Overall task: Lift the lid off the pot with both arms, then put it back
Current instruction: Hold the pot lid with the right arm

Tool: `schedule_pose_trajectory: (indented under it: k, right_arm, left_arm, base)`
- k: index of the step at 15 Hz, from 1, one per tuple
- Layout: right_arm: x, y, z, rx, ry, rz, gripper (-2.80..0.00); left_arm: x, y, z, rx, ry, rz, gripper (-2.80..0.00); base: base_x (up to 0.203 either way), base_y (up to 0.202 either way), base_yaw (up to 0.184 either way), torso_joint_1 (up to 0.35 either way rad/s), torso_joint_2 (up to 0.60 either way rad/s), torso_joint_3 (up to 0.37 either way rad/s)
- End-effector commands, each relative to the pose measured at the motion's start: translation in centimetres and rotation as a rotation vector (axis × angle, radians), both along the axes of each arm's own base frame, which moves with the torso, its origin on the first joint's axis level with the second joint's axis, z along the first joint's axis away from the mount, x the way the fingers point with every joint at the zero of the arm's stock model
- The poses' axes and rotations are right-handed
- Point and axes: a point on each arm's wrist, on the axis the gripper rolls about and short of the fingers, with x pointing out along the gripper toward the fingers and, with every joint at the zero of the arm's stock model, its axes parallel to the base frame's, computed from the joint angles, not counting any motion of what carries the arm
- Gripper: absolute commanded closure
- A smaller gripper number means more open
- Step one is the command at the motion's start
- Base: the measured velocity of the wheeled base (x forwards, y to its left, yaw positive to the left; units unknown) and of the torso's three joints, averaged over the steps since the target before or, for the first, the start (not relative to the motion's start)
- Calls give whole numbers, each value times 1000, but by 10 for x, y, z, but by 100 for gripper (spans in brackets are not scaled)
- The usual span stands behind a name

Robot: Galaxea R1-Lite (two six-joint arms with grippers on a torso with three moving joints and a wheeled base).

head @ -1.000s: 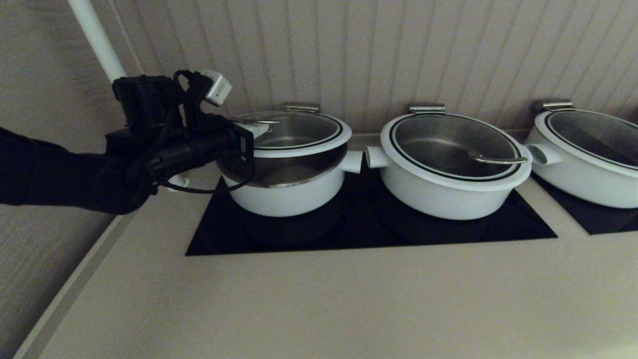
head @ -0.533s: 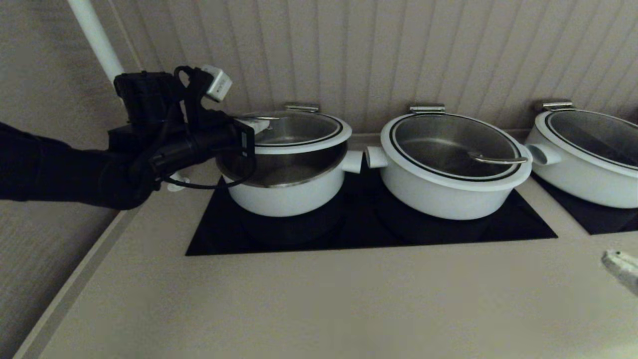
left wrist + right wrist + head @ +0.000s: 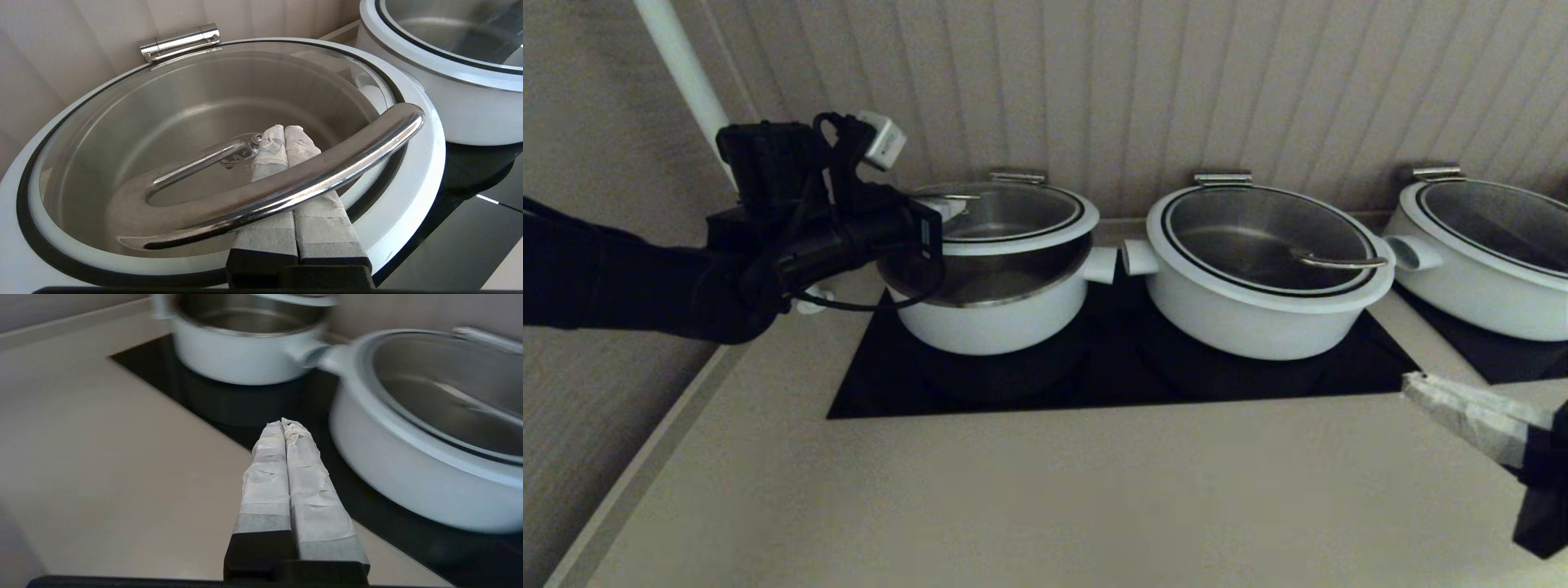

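1. The right tool is nearest, low over the tabletop, its fingers pressed together and holding nothing.
2. The pot sits on the black stove top.
3. The lid is tipped up above the pot.
4. The left tool, fingers together, is tucked under the lid's steel handle.

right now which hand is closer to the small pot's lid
Left. The left hand sits hooked under the loop handle of the lid; the right hand hangs over the counter, far off.

Beige counter with inset black cooktop bearing white pots.
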Motion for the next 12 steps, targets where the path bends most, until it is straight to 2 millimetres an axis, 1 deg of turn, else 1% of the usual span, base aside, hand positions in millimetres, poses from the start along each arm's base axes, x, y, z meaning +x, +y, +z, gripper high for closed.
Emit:
schedule_pose_trajectory:
  k: [1,3,7,10,12]
  right_arm:
    - [19,14,-5,-9,46,76,0]
    - [33,24,-4,-7,41,120,0]
    - [62,47,3,-3,31,189,0]
    - [80,63,5,-5,30,230,0]
    - [90,70,6,-7,26,243,0]
  left_arm:
    - [1,0,-1,0,0,-2,0]
    - [2,-1,2,-2,-10,-2,0]
    - [8,-2,8,-9,-36,-2,0]
    - [9,-2,8,-9,-38,-2,0]
    - [9,-2,9,-10,-40,-2,0]
  base:
    - [0,0,0,0,0,0]
    - [0,0,0,0,0,0]
    - [0,0,0,0,0,0]
    - [0,0,0,0,0,0]
    - [0,0,0,0,0,0]
